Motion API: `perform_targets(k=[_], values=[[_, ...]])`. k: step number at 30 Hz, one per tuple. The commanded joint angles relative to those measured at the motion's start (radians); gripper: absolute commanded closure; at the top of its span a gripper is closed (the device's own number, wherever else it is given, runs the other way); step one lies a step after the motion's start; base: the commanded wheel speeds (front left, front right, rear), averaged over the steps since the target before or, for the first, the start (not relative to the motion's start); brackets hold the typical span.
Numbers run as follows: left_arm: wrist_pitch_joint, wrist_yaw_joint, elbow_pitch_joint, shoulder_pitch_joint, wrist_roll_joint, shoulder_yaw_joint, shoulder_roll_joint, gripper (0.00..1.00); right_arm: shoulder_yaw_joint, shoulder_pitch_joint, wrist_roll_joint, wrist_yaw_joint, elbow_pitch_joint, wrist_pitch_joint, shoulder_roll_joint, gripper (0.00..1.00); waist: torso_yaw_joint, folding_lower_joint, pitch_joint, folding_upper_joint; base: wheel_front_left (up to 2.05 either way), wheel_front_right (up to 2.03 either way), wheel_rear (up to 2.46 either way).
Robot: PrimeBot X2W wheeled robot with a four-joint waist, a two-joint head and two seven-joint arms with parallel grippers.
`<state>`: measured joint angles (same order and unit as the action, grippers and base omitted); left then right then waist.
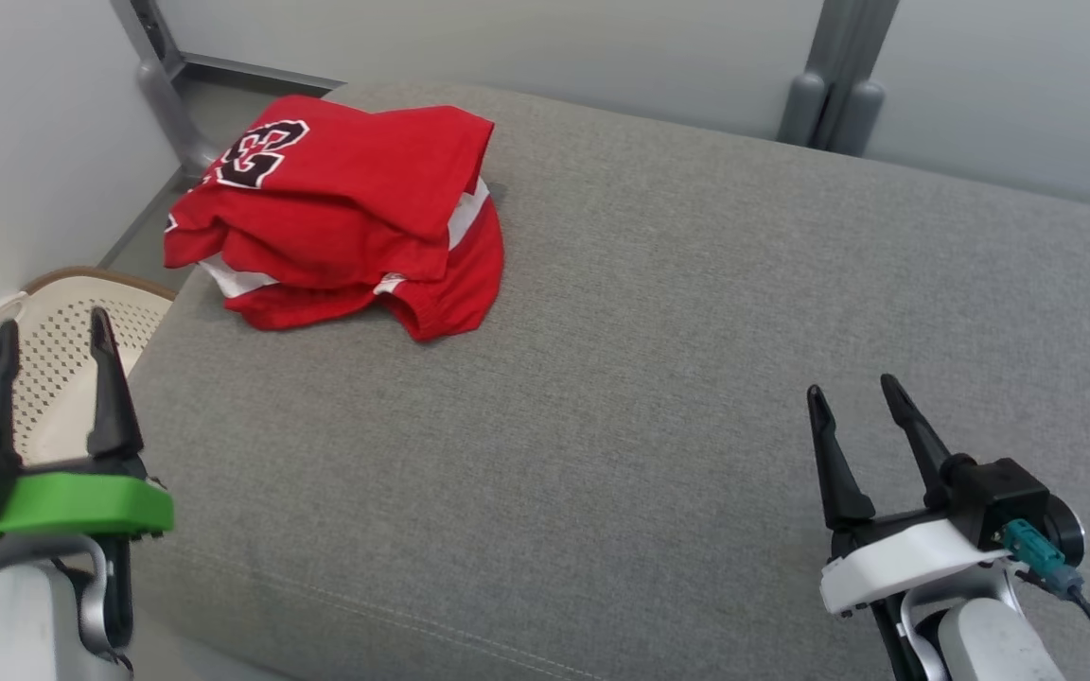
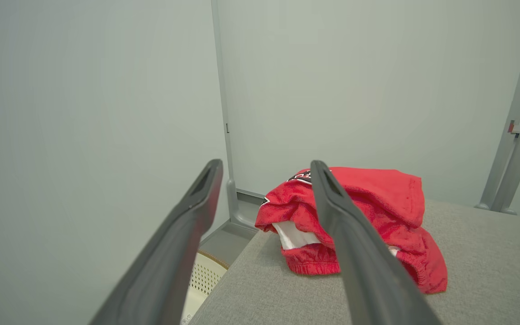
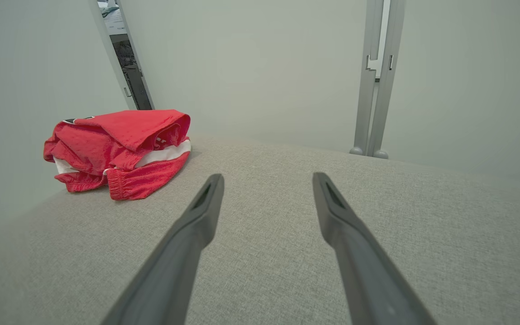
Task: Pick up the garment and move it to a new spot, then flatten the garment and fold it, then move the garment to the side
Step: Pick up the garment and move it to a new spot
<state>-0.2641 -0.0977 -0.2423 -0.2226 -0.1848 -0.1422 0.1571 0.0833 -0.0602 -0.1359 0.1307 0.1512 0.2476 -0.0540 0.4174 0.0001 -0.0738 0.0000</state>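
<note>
The garment [image 1: 337, 213] is red with white stripes and a black-and-white number; it lies folded in a stack at the far left corner of the grey cushioned surface [image 1: 659, 378]. The left wrist view shows the garment [image 2: 377, 212] ahead and slightly right; the right wrist view has the garment [image 3: 120, 144] far to the left. My left gripper [image 1: 51, 326] hovers open at the near left, off the cushion's edge over a basket. My right gripper [image 1: 852, 386] stands open at the near right above the cushion. Both are empty and well apart from the garment.
A cream perforated laundry basket [image 1: 53, 322] sits on the floor left of the cushion, under my left gripper. Pale walls and grey metal posts [image 1: 834, 95] run behind the cushion. The grey surface stretches bare from the garment to the right.
</note>
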Motion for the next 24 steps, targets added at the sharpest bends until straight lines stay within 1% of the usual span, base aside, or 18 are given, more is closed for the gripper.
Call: perform_targets(k=[1,6,10,14,20,24], values=[[-0.001,-0.007,-0.007,-0.049,-0.011,-0.008,0.017,0.00,-0.010,-0.019,0.010,0.000,-0.011,-0.006,-0.015,0.00,-0.083,-0.0001,-0.083,0.0000,0.00,0.00,0.00],[-0.001,-0.017,-0.051,-0.187,-0.052,-0.042,0.077,0.00,-0.044,-0.047,0.035,0.000,-0.055,-0.023,-0.028,0.00,-0.178,-0.0001,-0.184,0.0000,0.00,0.00,0.00],[0.000,-0.026,-0.109,-0.298,-0.089,-0.051,0.139,0.00,-0.078,-0.066,0.052,0.000,-0.090,-0.023,-0.035,0.00,-0.236,-0.0001,-0.258,0.0000,0.00,0.00,0.00],[0.007,-0.031,-0.186,-0.410,-0.127,-0.044,0.201,0.00,-0.107,-0.087,0.066,0.000,-0.124,-0.026,-0.040,0.00,-0.281,-0.0001,-0.336,0.0000,0.00,0.00,0.00],[0.044,-0.033,-0.312,-0.522,-0.179,-0.006,0.248,0.00,-0.132,-0.106,0.078,0.000,-0.157,-0.023,-0.039,0.00,-0.314,-0.0001,-0.401,0.0000,0.00,0.00,0.00],[0.089,-0.033,-0.405,-0.563,-0.211,0.023,0.273,0.00,-0.129,-0.110,0.087,0.000,-0.169,-0.025,-0.036,0.00,-0.323,-0.0001,-0.417,0.0000,0.00,0.00,0.00]])
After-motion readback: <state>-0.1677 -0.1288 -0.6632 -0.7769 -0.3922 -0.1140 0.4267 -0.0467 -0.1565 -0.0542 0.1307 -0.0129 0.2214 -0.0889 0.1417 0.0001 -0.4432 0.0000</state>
